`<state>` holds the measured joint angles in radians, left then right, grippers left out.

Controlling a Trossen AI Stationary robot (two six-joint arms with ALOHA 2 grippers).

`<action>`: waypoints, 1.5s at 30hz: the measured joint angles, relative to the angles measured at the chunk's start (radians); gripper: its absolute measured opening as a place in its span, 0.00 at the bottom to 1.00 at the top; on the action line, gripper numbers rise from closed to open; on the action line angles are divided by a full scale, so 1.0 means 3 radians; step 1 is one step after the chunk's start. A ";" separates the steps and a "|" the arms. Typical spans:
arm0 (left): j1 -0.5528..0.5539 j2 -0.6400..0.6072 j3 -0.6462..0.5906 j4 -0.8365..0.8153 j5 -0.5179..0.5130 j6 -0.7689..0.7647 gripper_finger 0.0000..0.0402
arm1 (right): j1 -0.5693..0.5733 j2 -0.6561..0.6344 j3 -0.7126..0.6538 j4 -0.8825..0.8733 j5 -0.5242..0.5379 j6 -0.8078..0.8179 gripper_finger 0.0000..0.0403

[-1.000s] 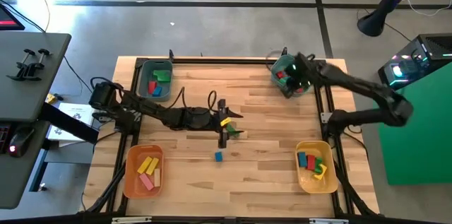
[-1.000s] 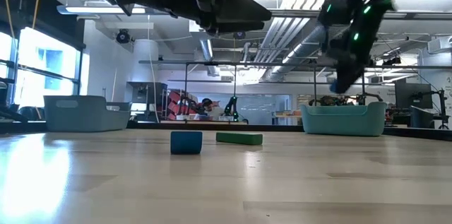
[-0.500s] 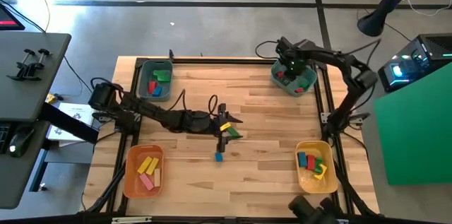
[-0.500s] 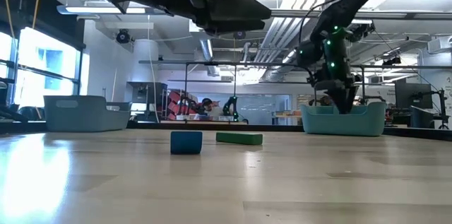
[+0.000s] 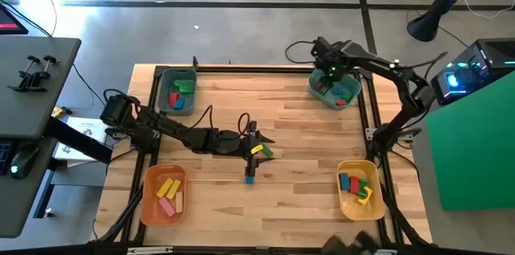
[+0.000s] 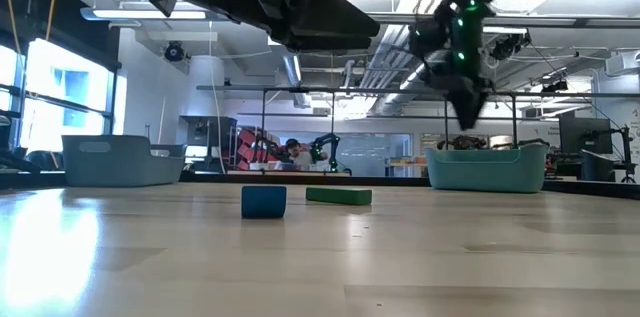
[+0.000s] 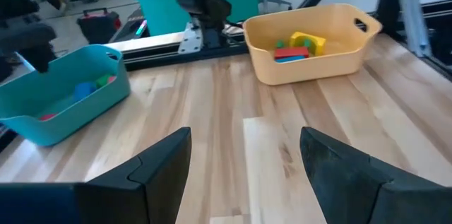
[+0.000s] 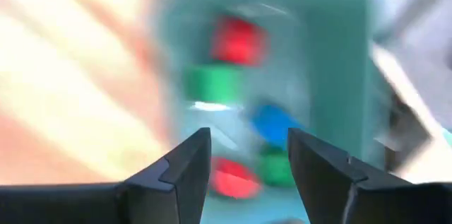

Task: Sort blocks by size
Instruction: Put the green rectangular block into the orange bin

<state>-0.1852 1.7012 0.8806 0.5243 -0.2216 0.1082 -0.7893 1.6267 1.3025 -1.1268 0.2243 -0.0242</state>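
Two loose blocks on bare wood near mid-table: blue cube (image 5: pixel 249 178) toward the front, green bar (image 5: pixel 265 152) just behind it, the pair near each other but apart in the low view, cube (image 6: pixel 264 201) left of bar (image 6: pixel 339 196). Yellow patch on the left gripper (image 5: pixel 254 151) itself, well above the green bar; a marking, not a block. Left gripper hovering above the table over these blocks, fingers (image 7: pixel 159 164) spread wide, nothing visible between them in the left wrist view, only plank surface ahead.

Remaining blocks in four bins. Back-right teal bin (image 5: pixel 352 94): red, green and blue pieces, seen blurred in the right wrist view as two red blocks (image 8: pixel 239 40), two green ones (image 8: pixel 212 81) and a blue one (image 8: pixel 274 123). Right gripper (image 5: pixel 328 68) poised above that bin's rear-left edge, fingers (image 8: pixel 185 167) apart and empty, the bin's blocks lying below and beyond the tips, none between them. In the low view, right gripper (image 6: pixel 465 107) raised clear of the bin rim.

Back-left grey-teal bin (image 5: pixel 163 84): green, red and blue blocks. Front-left orange bin (image 5: pixel 148 199): yellow and pink bars. Front-right yellow bin (image 5: pixel 344 170): blue, red, green and yellow pieces; same bin (image 7: pixel 332 65) in the left wrist view with a yellow, a red and a green piece visible.

Beyond the table: green panel (image 5: pixel 475 150) at right, dark side desk (image 5: pixel 32 86) at left.
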 joint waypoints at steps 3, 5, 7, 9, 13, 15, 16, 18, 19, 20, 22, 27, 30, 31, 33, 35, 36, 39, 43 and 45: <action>0.0000 0.0000 0.0000 0.0003 -0.0102 0.0000 0.63 | 0.0280 -0.0015 -0.0054 0.0271 -0.0511 -0.0007 0.43; 0.0000 0.0000 0.0000 0.0001 -0.0116 0.0000 0.63 | 0.0446 0.0049 -0.0140 0.0579 -0.0720 0.0004 0.40; 0.0000 0.0000 0.0000 0.0000 -0.0118 0.0000 0.63 | 0.0550 0.0169 -0.0210 0.0936 -0.0812 0.0061 0.37; 0.0000 0.0000 0.0000 -0.0006 -0.0118 -0.0002 0.63 | 0.0575 0.0312 -0.0233 0.1184 -0.0806 0.0102 0.33; -0.0011 0.0000 0.0000 -0.0011 -0.0118 -0.0007 0.63 | 0.0505 0.0587 -0.0207 0.1406 -0.0701 0.0231 0.26; -0.0017 0.0000 0.0000 -0.0013 -0.0118 -0.0005 0.63 | 0.0436 0.0696 -0.0191 0.1418 -0.0575 0.0242 0.24; -0.0017 0.0000 0.0000 -0.0013 -0.0119 -0.0007 0.63 | 0.0393 0.0735 -0.0185 0.1411 -0.0517 0.0255 0.23; -0.0018 0.0000 0.0000 -0.0013 -0.0119 -0.0005 0.63 | 0.0314 0.0782 -0.0182 0.1404 -0.0355 0.0273 0.21; -0.0018 0.0000 0.0000 -0.0013 -0.0118 -0.0005 0.63 | 0.0268 0.0796 -0.0182 0.1399 -0.0298 0.0302 0.20; -0.0018 0.0000 0.0000 -0.0013 -0.0119 -0.0005 0.63 | 0.0228 0.0800 -0.0182 0.1400 -0.0212 0.0320 0.20; -0.0018 0.0000 0.0000 -0.0016 -0.0119 -0.0005 0.63 | 0.0137 0.0797 -0.0182 0.1415 -0.0051 0.0351 0.19; -0.0018 0.0000 0.0000 -0.0017 -0.0119 -0.0004 0.63 | -0.0106 0.0796 -0.0181 0.1423 0.0126 0.0419 0.19; -0.0018 0.0000 0.0000 -0.0026 -0.0119 -0.0003 0.63 | -0.0215 0.0796 -0.0181 0.1427 0.0127 0.0430 0.19; -0.0018 0.0000 0.0000 -0.0037 -0.0119 -0.0003 0.63 | -0.0240 0.0796 -0.0181 0.1424 0.0127 0.0430 0.19; -0.0018 0.0000 0.0000 -0.0055 -0.0119 -0.0002 0.63 | -0.0268 0.0796 -0.0181 0.1427 0.0124 0.0372 0.19; -0.0018 0.0000 0.0000 -0.0064 -0.0119 -0.0002 0.63 | -0.0270 0.0770 -0.0181 0.1426 0.0122 0.0298 0.19; -0.0018 0.0000 0.0000 -0.0072 -0.0120 -0.0002 0.63 | -0.0262 0.0739 -0.0181 0.1426 0.0119 0.0244 0.19; -0.0018 0.0000 0.0000 -0.0088 -0.0120 -0.0002 0.63 | -0.0166 0.0581 -0.0181 0.1428 0.0105 0.0148 0.19; -0.0032 0.0000 0.0001 -0.0136 -0.0253 -0.0006 0.63 | 0.0162 0.0287 -0.0181 0.1429 0.0098 0.0038 0.19; -0.0074 0.0000 0.0001 -0.0188 -0.0462 -0.0009 0.63 | 0.0413 0.0102 -0.0239 0.1507 0.0099 -0.0024 0.19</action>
<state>-0.2075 1.7012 0.8810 0.4680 -0.3603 0.1055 -0.6655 1.6573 1.2309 -0.6747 0.2539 -0.0314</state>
